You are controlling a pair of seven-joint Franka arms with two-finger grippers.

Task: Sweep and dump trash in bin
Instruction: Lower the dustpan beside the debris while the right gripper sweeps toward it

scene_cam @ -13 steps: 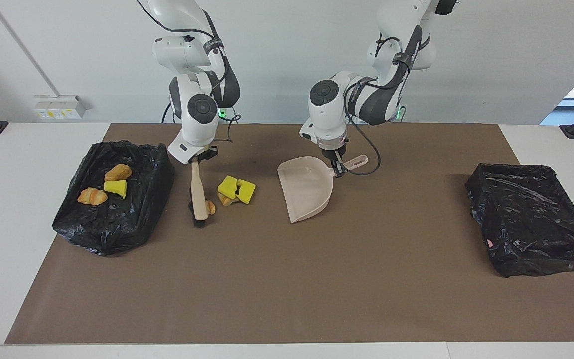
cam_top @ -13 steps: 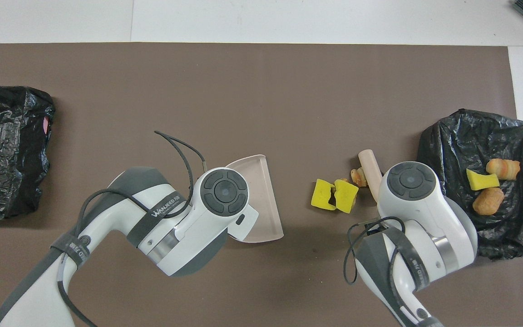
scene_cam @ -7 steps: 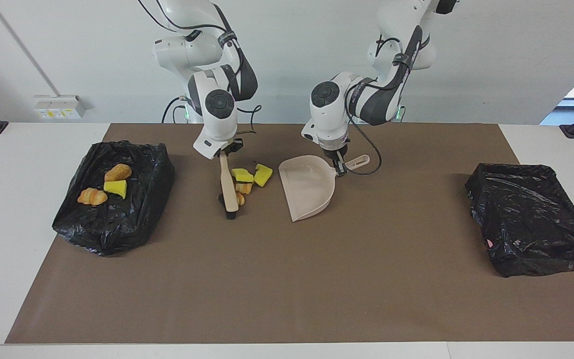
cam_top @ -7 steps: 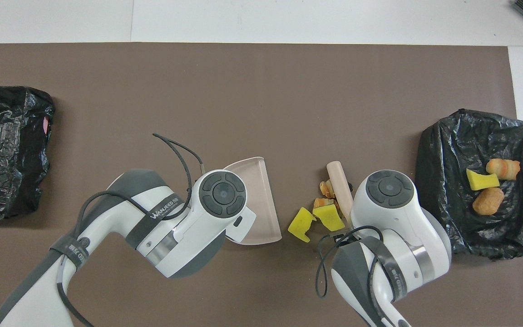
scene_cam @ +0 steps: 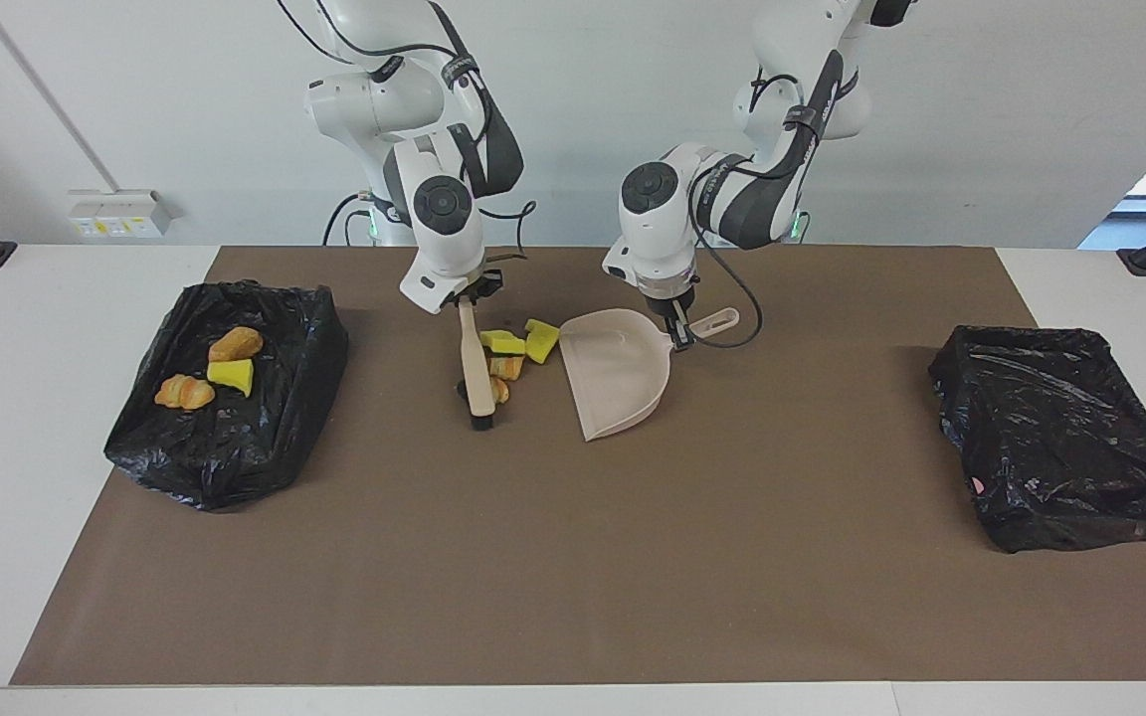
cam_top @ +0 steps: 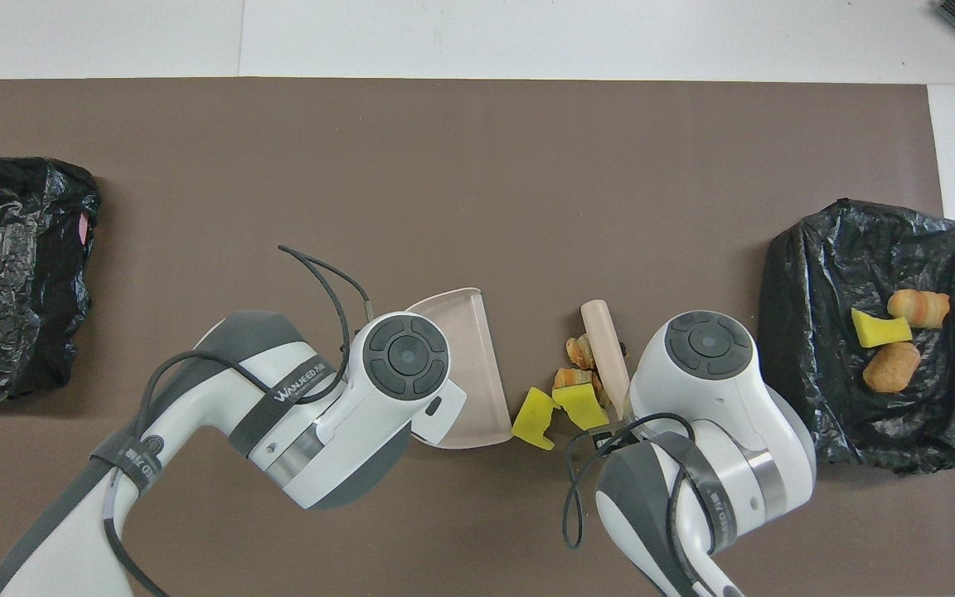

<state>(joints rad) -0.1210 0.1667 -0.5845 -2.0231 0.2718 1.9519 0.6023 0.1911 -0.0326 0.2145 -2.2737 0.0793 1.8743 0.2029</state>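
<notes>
Loose trash lies between brush and dustpan: yellow chunks (scene_cam: 501,342) (cam_top: 535,414) and golden-brown lumps (scene_cam: 505,367) (cam_top: 581,350). One yellow chunk (scene_cam: 540,338) touches the dustpan's open edge. My right gripper (scene_cam: 467,301) is shut on the handle of the beige brush (scene_cam: 477,373) (cam_top: 604,352), whose bristles rest on the mat beside the pieces. My left gripper (scene_cam: 677,336) is shut on the handle of the beige dustpan (scene_cam: 618,373) (cam_top: 465,356), which sits on the mat with its mouth toward the trash. In the overhead view both wrists cover the fingers.
A bin lined with a black bag (scene_cam: 225,438) (cam_top: 826,332) stands at the right arm's end, holding a croissant (scene_cam: 184,392), a yellow piece (scene_cam: 232,374) and a bread lump (scene_cam: 236,344). Another black-lined bin (scene_cam: 1060,433) (cam_top: 13,274) stands at the left arm's end. A brown mat (scene_cam: 573,557) covers the table.
The right gripper has swept the brush toward the dustpan, pushing the yellow and brown pieces up to its mouth. The dustpan and the left gripper have hardly moved.
</notes>
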